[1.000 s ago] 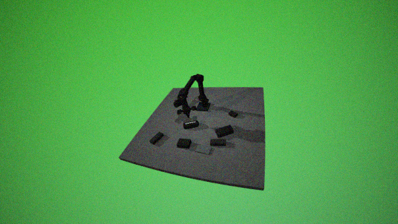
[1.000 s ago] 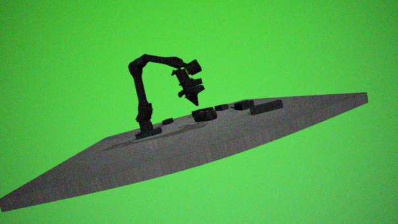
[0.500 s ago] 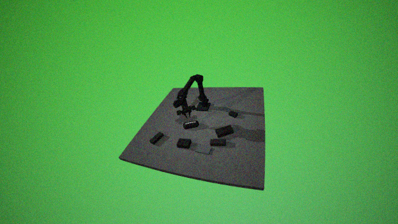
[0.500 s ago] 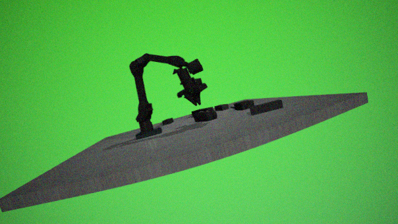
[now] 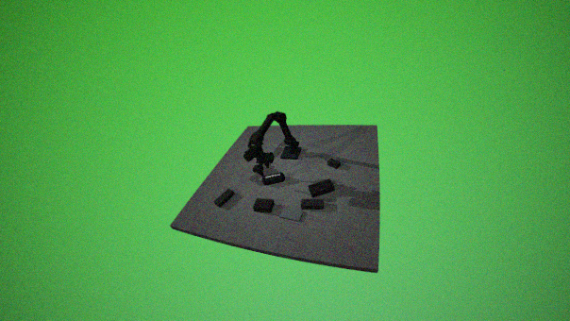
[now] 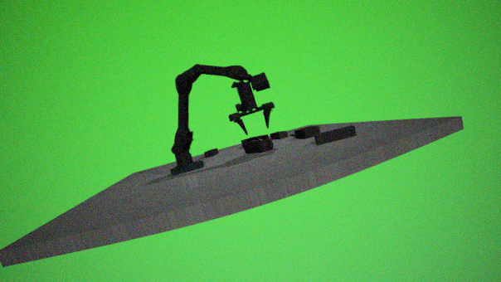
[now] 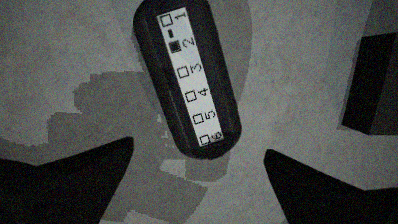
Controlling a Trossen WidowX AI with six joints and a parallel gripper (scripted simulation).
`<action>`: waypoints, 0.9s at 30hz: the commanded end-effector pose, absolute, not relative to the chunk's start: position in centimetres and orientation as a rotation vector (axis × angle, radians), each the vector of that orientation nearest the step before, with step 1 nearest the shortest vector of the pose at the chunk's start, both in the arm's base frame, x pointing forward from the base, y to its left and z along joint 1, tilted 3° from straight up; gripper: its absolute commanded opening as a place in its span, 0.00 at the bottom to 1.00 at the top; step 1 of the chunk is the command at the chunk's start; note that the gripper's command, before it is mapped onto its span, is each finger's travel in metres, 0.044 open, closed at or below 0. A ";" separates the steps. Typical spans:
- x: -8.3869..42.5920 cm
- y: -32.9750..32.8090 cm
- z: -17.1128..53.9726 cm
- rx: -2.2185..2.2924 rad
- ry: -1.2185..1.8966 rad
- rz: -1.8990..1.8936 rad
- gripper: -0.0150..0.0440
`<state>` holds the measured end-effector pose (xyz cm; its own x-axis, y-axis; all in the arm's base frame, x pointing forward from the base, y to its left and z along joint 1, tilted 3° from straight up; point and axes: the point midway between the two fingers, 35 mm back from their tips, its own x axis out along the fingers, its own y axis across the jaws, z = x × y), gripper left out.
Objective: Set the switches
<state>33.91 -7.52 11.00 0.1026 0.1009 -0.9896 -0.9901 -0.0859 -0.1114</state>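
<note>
Hovering above the unit [image 5: 273,178] [image 6: 258,145] [image 7: 192,85], the gripper [image 5: 264,172] [image 6: 257,130] [image 7: 200,150] spreads its fingers wide with nothing between them.
Seen from the top view, the unit rests toward the left edge of the tabletop [image 5: 340,245] [image 6: 166,216] [image 7: 300,150], well in from the front edge, its label [image 5: 273,176] [image 7: 191,77] turned up to the wrist camera: square 2 filled, squares 1, 3, 4, 5 and 6 empty. The switches are out of sight. One block [image 5: 224,197] lies near the left edge, a small block [image 5: 334,163] stands off toward the right edge, and three more blocks sit between the unit and the front and right edges. The arm's base [image 5: 286,157] [image 6: 199,166] stands toward the back edge.
</note>
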 end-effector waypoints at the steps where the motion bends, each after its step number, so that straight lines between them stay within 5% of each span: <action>1: 35.7 -8.2 10.8 -1.567 0.862 1.532 1.00; 27: 35.9 -8.1 8.3 -1.567 0.861 1.531 1.00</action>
<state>36.09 -8.12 9.09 0.0622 0.0482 -0.9969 -0.8765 -0.4751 -0.0776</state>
